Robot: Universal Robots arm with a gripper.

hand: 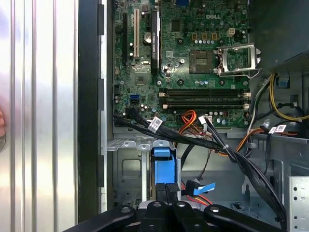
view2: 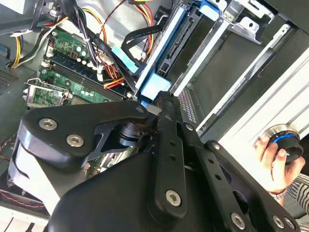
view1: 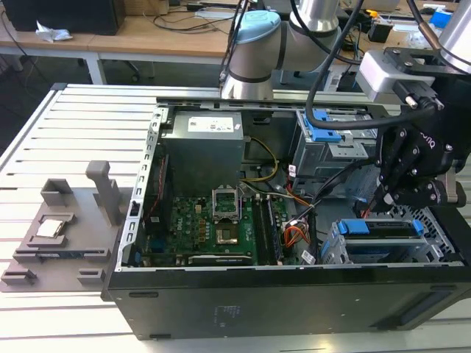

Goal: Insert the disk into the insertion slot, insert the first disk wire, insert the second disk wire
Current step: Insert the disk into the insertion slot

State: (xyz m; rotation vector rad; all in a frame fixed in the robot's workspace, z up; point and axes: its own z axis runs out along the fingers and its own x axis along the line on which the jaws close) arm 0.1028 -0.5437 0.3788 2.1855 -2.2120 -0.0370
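**Right, disk is sitting in the cage, closed fingertips at its blue end**

- Slatted metal table (view1: 44, 147) carries everything. A grey fixture block (view1: 62, 235) sits at the exterior view's left.
- The open PC case (view1: 243, 301) lies on its side, with the arm (view1: 254, 51) over its right end.
- Inside are the power supply (view1: 202, 151) and, nearer the camera, the motherboard (view1: 213, 228). The taller bay with the blue latch (view1: 324, 132) is at the far right of the exterior view.
- The insertion slot (view1: 372, 254) is in the case's near corner, at the exterior view's right.
- The disk (view1: 355, 226) lies in the mouth of that slot, blue carrier ends showing on both sides. In the first wrist view its blue end (hand: 161, 162) stands between the cage walls (hand: 126, 166).
- The gripper (view1: 383, 200) hangs over the slot. Fingers are pressed together, tips (hand: 172, 189) at the carrier's blue end. I can't tell whether they actually touch it.
- A black cable bundle (hand: 193, 140) runs across above the cage. A flat cable with a pale blue tab (hand: 203, 187) lies loose just beside the fingertips.
- In the second wrist view, a person's hand (view2: 270, 162) is on a round knob (view2: 285, 142) outside the case.
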